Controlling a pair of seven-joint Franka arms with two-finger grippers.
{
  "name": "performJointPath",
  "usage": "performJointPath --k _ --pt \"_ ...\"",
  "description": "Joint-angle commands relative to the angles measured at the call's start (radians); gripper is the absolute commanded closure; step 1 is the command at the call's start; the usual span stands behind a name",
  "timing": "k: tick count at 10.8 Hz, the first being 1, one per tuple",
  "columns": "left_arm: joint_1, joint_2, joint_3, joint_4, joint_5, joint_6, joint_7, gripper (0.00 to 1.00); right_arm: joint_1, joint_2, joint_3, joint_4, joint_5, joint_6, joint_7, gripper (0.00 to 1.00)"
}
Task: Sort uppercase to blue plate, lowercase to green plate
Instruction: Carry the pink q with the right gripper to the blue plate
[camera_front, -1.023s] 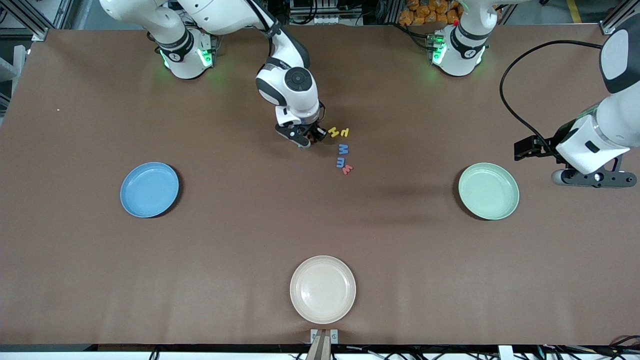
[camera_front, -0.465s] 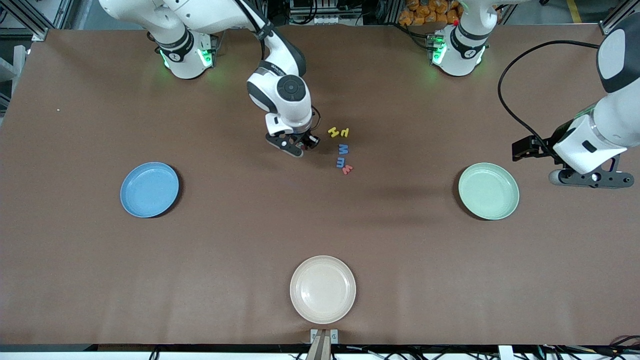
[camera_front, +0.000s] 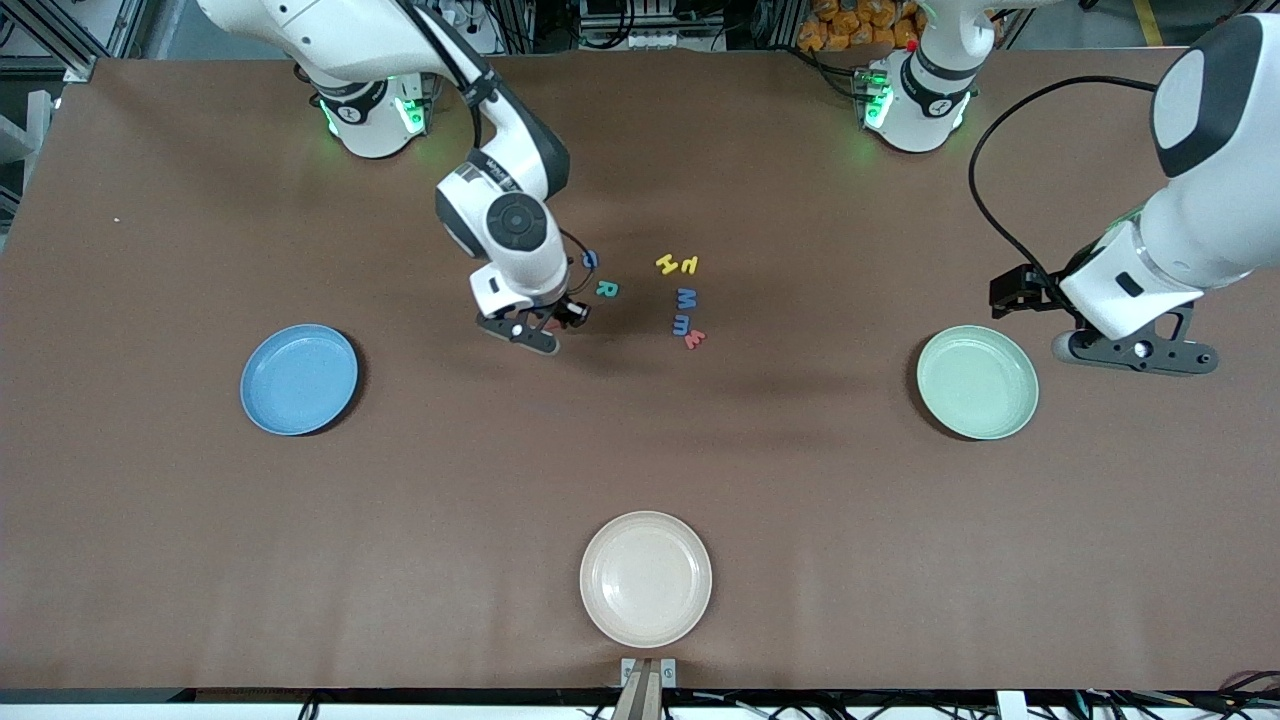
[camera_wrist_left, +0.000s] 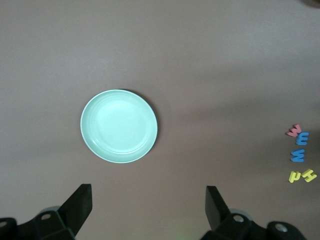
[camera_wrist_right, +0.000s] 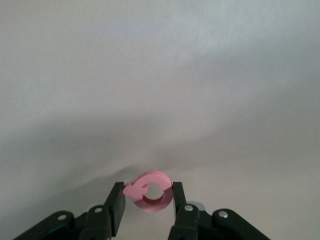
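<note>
The right gripper (camera_front: 540, 330) is up over bare brown table, its 2 black fingers (camera_wrist_right: 116, 202) pinched narrowly on the red foam capital Q (camera_wrist_right: 149, 190), a thick ring with a short tail that looks pale pink in the right wrist view. It hangs at about 2 o'clock from the round, shallow, light-blue plastic plate (camera_front: 299, 379), well apart from it.

The rest of the small foam letters lie flat on the matte brown table (camera_front: 640, 460) near its middle. The blue round lowercase letter (camera_front: 590, 259) and the teal-green capital R (camera_front: 606, 289) sit just beside the right arm's wrist. Toward the left arm's end lie the yellow capital H (camera_front: 667, 264) and the yellow lowercase h-like letter (camera_front: 689, 265), side by side. Nearer the front camera come the blue capital M (camera_front: 686, 298), the blue lowercase m (camera_front: 681, 323) and the red-orange lowercase m (camera_front: 694, 339), in a close column.

The left gripper (camera_front: 1135, 350) waits in the air at roughly 2 o'clock from the round, smooth, pale mint-green plastic plate (camera_front: 977, 382), its dark fingers (camera_wrist_left: 80, 202) spread wide and holding nothing.

A round cream plastic plate (camera_front: 645, 578) with a raised rim sits near the table edge closest to the front camera.
</note>
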Motion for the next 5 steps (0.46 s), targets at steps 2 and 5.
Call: performJointPath --k 2,5 --pt "0.006 -0.063 -0.048 -0.085 -0.025 0.061 -0.050 0.00 -0.107 -0.032 -0.069 -0.009 -0.011 -0.046 -0.310 0.73" --pt "0.006 -0.061 -0.104 -0.091 -0.023 0.064 -0.127 0.00 -0.115 -0.034 -0.206 0.002 -0.011 -0.048 -0.569 0.73"
